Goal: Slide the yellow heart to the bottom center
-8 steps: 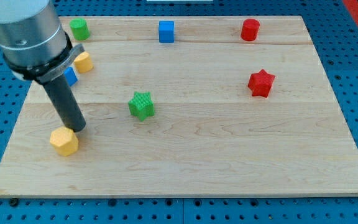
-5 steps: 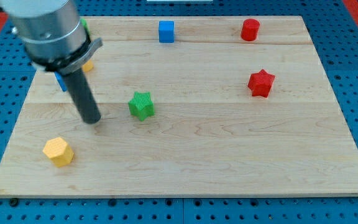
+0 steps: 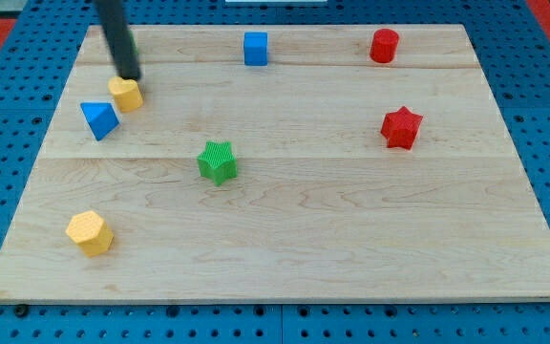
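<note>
The yellow heart (image 3: 126,94) lies near the view's upper left on the wooden board (image 3: 351,239). My tip (image 3: 128,75) sits just above it, at its top edge, touching or nearly so. The dark rod rises from there to the view's top and hides most of a green block behind it.
A blue triangle (image 3: 98,119) lies just left of and below the heart. A yellow hexagon (image 3: 90,232) is at the lower left. A green star (image 3: 218,161) is left of centre. A blue cube (image 3: 255,48), a red cylinder (image 3: 384,45) and a red star (image 3: 401,127) lie further right.
The rod has moved from beside the yellow hexagon up the board to the yellow heart's top edge. The hexagon was nudged slightly down-left earlier and now rests still.
</note>
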Controlling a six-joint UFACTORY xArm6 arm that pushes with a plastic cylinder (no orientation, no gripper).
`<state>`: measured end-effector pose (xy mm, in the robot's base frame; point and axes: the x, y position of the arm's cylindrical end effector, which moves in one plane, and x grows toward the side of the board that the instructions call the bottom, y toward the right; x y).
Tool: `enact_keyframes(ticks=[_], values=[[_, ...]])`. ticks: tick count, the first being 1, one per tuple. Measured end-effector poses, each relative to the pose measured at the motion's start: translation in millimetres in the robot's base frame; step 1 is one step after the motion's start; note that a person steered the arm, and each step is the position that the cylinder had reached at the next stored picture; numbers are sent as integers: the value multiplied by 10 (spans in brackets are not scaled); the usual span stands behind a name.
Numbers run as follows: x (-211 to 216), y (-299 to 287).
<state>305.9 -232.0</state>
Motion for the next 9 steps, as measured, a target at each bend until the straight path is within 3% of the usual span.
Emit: enact_keyframes(ticks=[1,3,5,9], values=[[69,-311],[406,483],[575,637],[1544,985]])
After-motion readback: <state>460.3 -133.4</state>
